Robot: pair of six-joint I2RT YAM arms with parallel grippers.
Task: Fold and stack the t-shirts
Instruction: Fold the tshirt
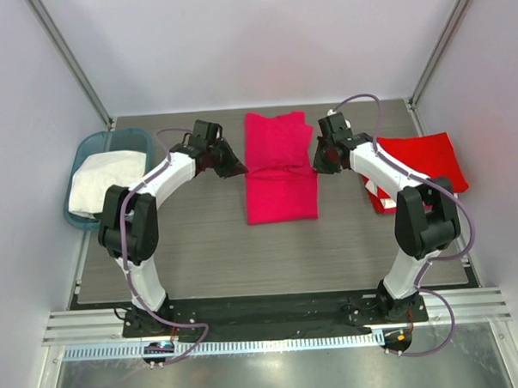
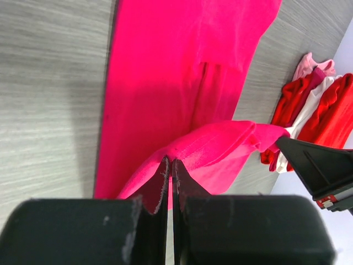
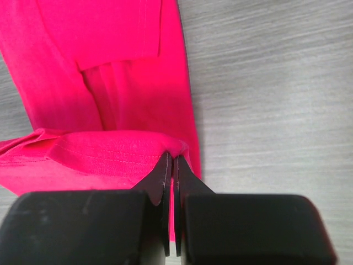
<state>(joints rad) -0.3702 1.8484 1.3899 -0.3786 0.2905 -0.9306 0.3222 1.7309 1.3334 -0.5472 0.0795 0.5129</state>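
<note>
While both arms hang onto it, the magenta t-shirt [image 1: 281, 197] lies mid-table, long axis running straight away from the bases, with its near end doubled over. The left gripper [image 2: 169, 165] and right gripper [image 3: 171, 161] are each clamped on a side edge of that fold. The right arm covers part of the red t-shirt pile [image 1: 425, 157], so I can't count its layers. The teal basket [image 1: 79, 167] at far left holds crumpled white cloth [image 1: 104, 179].

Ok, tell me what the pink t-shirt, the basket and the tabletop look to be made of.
The pink t-shirt looks like soft matte knit cloth, going by its limp folds and stitched hem. The basket is probably plastic, with a smooth, rigid teal rim. The tabletop is matte grey with fine wood-like grain, perhaps laminate.
</note>
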